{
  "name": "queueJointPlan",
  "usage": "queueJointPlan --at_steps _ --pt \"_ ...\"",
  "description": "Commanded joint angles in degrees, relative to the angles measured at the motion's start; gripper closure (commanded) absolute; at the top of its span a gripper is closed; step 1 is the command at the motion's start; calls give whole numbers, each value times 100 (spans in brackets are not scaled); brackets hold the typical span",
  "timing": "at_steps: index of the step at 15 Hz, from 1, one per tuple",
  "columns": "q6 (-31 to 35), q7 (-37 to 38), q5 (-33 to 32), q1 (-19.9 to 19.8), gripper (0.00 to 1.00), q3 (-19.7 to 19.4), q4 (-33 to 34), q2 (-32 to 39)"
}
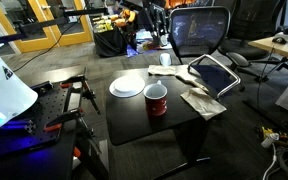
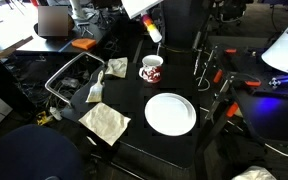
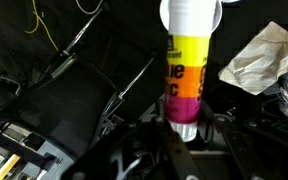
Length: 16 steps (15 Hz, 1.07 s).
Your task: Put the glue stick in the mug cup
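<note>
In the wrist view the glue stick (image 3: 188,75), white-capped with a yellow and pink body, is gripped at its pink end by the claw (image 3: 187,135). In an exterior view the claw (image 2: 152,28) is seen in the air, above and beyond the mug cup (image 2: 151,68), which is set upright on the black desk (image 2: 132,98) near a white plate (image 2: 170,113). Crumpled paper (image 2: 104,122) is seen at the desk's edge.

Black table (image 2: 132,97), kinda cluttered: white plate (image 2: 171,113) up near, red mug (image 2: 151,68) further back, crumpled paper (image 2: 104,122) left of the plate, chair armrest (image 2: 79,75) at far-left edge.
</note>
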Motion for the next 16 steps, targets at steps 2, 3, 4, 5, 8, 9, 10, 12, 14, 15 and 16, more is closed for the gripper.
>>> queueJointPlan --at_steps 2,3,4,5,8,9,10,12,14,15,16 --pt "-624 704 -509 -183 92 374 248 154" --pt "-717 807 -590 -197 92 427 290 193" --pt "-805 900 -683 -206 92 473 348 263" --pt "-890 1013 -760 -213 92 514 407 342" --pt "-1306 1273 -876 -210 92 598 644 617" --pt "-1486 1341 -883 -198 92 617 734 715" --pt "-1711 1437 -886 -173 92 630 850 841" --pt "-2115 1689 -878 -133 92 661 1087 1091" --pt "-2425 1869 -853 -113 92 707 1316 1311" --pt "-2476 1844 -835 -126 92 743 1407 1404" --pt "-2370 1689 -810 -179 92 801 1435 1430"
